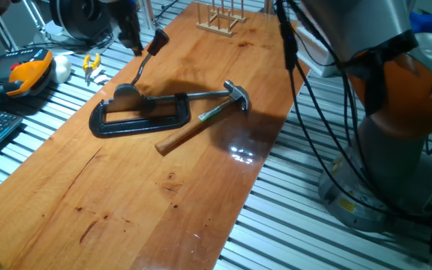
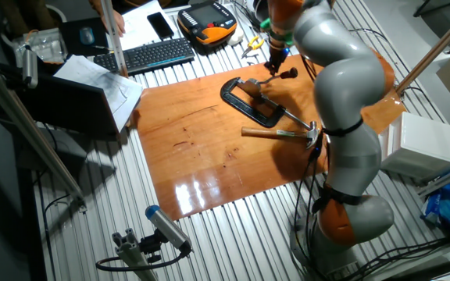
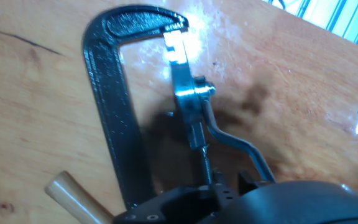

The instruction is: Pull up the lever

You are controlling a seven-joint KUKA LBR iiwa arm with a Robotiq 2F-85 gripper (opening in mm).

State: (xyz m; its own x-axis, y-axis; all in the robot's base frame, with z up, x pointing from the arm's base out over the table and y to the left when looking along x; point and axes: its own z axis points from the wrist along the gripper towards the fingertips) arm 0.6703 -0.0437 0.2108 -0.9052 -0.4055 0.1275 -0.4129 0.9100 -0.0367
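Observation:
The lever has a rounded grey base standing at the far end of the black C-clamp. Its thin rod slants up and away to a dark knob. My gripper hangs just left of the knob, close to it or touching it. In the other fixed view the gripper is right beside the knob. In the hand view I look down on the lever's base and its bent rod, which runs under my gripper. The frames do not show whether the jaws are open or shut.
A wooden-handled hammer lies beside the right end of the clamp, its head to the right. A wooden rack stands at the table's far end. A keyboard, an orange pendant and pliers lie beside the table.

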